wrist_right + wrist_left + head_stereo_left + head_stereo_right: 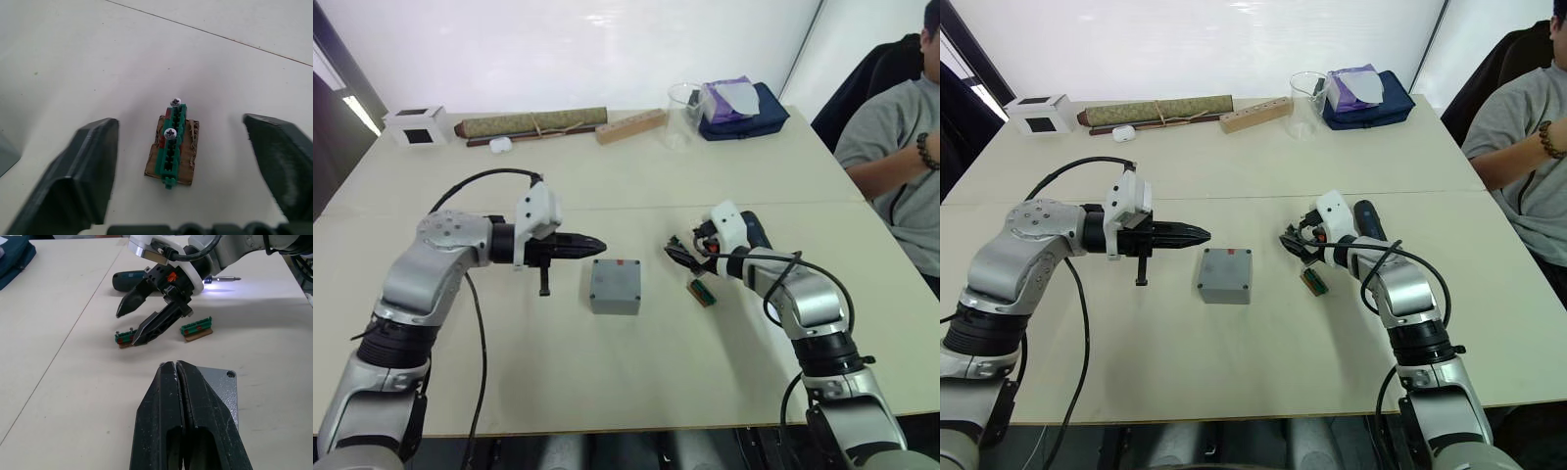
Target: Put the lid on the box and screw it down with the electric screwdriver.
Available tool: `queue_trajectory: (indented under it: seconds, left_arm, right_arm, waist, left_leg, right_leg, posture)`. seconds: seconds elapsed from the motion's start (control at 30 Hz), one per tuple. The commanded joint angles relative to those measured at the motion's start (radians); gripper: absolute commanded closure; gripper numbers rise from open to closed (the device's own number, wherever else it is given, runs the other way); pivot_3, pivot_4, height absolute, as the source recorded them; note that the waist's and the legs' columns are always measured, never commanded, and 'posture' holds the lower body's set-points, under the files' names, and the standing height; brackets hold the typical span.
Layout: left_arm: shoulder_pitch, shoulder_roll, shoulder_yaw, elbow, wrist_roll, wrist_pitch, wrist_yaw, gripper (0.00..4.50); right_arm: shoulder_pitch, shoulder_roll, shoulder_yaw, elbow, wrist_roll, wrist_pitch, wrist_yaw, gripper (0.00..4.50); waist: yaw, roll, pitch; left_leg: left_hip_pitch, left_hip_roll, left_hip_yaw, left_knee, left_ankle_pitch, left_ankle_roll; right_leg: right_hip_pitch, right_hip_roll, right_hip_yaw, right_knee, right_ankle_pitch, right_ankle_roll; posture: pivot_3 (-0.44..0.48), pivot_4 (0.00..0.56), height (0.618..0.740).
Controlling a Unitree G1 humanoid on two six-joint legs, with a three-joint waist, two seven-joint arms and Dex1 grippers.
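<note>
While my left gripper [592, 244] hangs pressed together at centre frame, square grey plastic box [615, 285] just below it with flat grey lid [616, 273] on, my right gripper [188, 171] spread around a green screw-holding strip [172, 145], dark navy pen-shaped electric screwdriver [146, 279] on the table behind it, tip lit.

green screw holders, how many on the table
2. One green screw holder lies beneath the open right end effector; the other sits beside it, nearer the electric screwdriver.

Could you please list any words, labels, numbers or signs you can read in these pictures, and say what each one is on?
There is no readable text.
The lid on the box carries a small red mark, too small to read.
The white cube has a dark top, no lettering visible.
</note>
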Motion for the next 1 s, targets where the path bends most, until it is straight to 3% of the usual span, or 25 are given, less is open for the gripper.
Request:
queue_trajectory:
  seconds: [0.03,0.27,0.57,0.83,1.0]
  left_arm:
    - [-0.016,-0.001,0.001,-0.035,-0.013,0.003,0.005,4.5]
    - [-0.016,0.001,-0.008,-0.03,0.002,-0.007,0.006,4.5]
    - [-0.007,0.009,-0.01,-0.01,0.006,-0.027,0.006,4.5]
    - [0.022,0.021,0.002,-0.013,0.006,-0.039,0.009,4.5]
    - [0.026,0.03,0.008,0.005,0.01,-0.05,0.012,4.5]
  right_arm:
    - [-0.011,0.009,-0.017,-0.028,0.011,0.002,0.003,1.76]
    - [-0.009,0.012,-0.016,-0.029,0.008,0.007,0.003,4.42]
    - [-0.023,0.004,-0.044,-0.073,0.029,0.036,-0.001,4.42]
    - [-0.059,-0.025,-0.067,-0.28,0.121,0.181,0.027,4.42]
    - [-0.061,-0.015,-0.011,-0.405,0.183,0.277,0.045,4.42]
  waist:
    - [0.0,0.0,0.0]
    - [0.0,0.0,0.0]
    - [0.0,0.0,0.0]
    - [0.0,0.0,0.0]
    - [0.001,0.0,0.0]
  left_leg:
    - [0.0,0.0,0.0,0.0,0.0,0.0]
    - [0.0,0.0,0.0,0.0,0.0,0.0]
    - [0.0,0.0,0.0,0.0,0.0,0.0]
    - [0.0,0.0,0.0,0.0,0.0,0.0]
    - [0.0,0.0,0.0,0.0,0.0,0.0]
  right_leg:
    - [0.0,0.0,0.0,0.0,0.0,0.0]
    - [0.0,0.0,0.0,0.0,0.0,0.0]
    - [0.0,0.0,0.0,0.0,0.0,0.0]
    - [0.0,0.0,0.0,0.0,0.0,0.0]
    - [0.0,0.0,0.0,0.0,0.0,0.0]
  posture:
    - [0.0,0.15,0.736]
    - [0.0,0.15,0.736]
    - [0.0,0.15,0.736]
    - [0.0,0.15,0.736]
    - [0.0,0.15,0.736]
